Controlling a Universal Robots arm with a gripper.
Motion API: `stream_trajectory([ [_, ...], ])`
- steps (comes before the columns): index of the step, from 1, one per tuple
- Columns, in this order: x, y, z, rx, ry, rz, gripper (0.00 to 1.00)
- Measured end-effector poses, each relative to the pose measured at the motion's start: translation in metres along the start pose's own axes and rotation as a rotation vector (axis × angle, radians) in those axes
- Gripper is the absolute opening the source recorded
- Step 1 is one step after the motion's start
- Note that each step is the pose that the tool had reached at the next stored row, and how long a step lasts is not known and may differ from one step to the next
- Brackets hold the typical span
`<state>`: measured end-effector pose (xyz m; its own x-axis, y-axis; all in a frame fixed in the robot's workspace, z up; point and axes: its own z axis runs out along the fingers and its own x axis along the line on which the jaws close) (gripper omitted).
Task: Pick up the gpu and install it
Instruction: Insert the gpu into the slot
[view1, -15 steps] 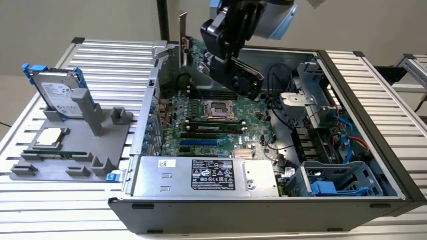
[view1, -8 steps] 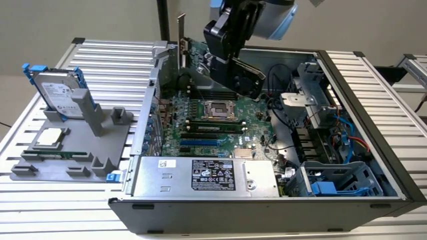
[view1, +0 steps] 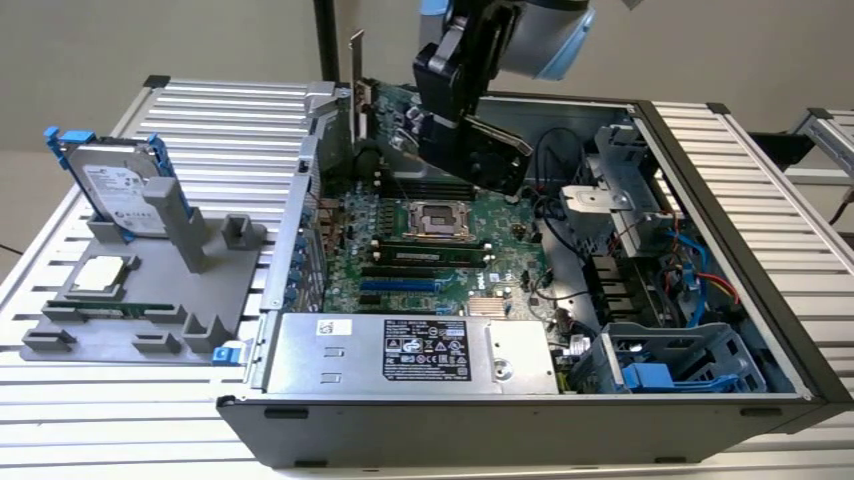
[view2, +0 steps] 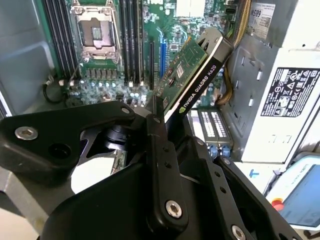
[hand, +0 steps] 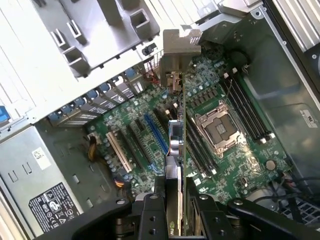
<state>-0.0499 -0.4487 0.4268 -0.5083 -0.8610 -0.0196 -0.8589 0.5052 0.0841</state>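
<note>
Slatted aluminium table (view1: 200, 110), open computer case (view1: 747, 190) lying on it. Gripper (view1: 458, 140) clamped on the gpu (view2: 192, 75) (silver bracket (hand: 180, 47) toward the rear slots), raised above the motherboard (view1: 427, 245).

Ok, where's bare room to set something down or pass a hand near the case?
Free: slatted table behind the grey fixture, and its strip at the exterior view's right of the case. Crowded: over the motherboard, where the jaws hold the gpu, and among cables by the drive cage.
</note>
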Motion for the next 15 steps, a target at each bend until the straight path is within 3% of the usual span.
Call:
stream_trajectory([
  [15, 0.0, 0.0, -0.0003, -0.0037, 0.0157, -0.186, 0.0],
])
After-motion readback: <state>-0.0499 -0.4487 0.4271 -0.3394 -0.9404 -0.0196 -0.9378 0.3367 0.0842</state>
